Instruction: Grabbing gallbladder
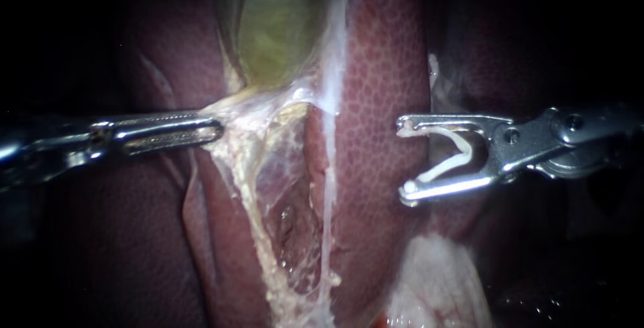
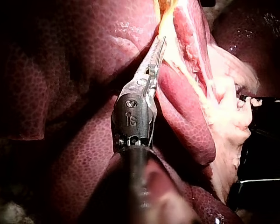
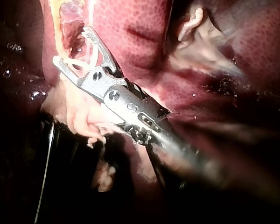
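Observation:
The yellow-green gallbladder [image 1: 275,26] lies at the upper centre between dark red lobes of the liver [image 1: 382,66]. My left instrument [image 1: 213,129] has its jaws shut on the pale tissue at the gallbladder's lower end, drawing it sideways. The left wrist view shows those same jaws [image 2: 159,46] closed on yellowish tissue. Over the liver to the right, my right instrument [image 1: 404,159] holds its jaws wide apart, with a white V-shaped clip [image 1: 456,160] seated between them and touching both. In the right wrist view, that instrument [image 3: 71,45] carries the clip [image 3: 79,60] close above the tissue.
A thin whitish membrane [image 1: 282,167] stretches downward from the gallbladder, with a wet hollow behind it. A pale strand [image 1: 330,187] runs down beside the liver lobe. Pale fatty tissue [image 1: 436,288] sits at the lower right.

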You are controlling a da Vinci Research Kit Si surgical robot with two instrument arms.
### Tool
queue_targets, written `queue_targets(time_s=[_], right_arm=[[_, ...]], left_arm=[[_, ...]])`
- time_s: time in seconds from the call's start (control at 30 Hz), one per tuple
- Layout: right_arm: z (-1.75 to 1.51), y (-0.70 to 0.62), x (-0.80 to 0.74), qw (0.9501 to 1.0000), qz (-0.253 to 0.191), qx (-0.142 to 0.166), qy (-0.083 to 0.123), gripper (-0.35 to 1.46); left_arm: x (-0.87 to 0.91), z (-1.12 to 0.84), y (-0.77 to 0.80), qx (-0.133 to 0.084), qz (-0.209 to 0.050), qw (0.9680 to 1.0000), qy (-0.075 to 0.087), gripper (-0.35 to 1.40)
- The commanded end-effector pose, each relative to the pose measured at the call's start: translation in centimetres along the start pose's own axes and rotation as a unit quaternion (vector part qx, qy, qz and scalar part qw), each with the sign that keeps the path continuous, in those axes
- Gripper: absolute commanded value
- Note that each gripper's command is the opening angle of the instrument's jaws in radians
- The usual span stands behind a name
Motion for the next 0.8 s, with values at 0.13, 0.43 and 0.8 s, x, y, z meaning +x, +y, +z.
queue_targets(time_s=[0.13,0.43,0.8], right_arm=[[0.00,0.00,0.00,1.0000,0.000,0.000,0.000,0.55],[0.00,0.00,0.00,1.0000,0.000,0.000,0.000,0.55],[0.00,0.00,0.00,1.0000,0.000,0.000,0.000,0.55]], left_arm=[[-0.08,-0.04,-0.02,-0.001,-0.001,1.0000,-0.006,-0.35],[-0.10,-0.04,-0.05,-0.003,0.002,1.0000,-0.007,-0.35],[-0.10,-0.05,-0.06,-0.005,0.001,1.0000,-0.008,-0.35]])
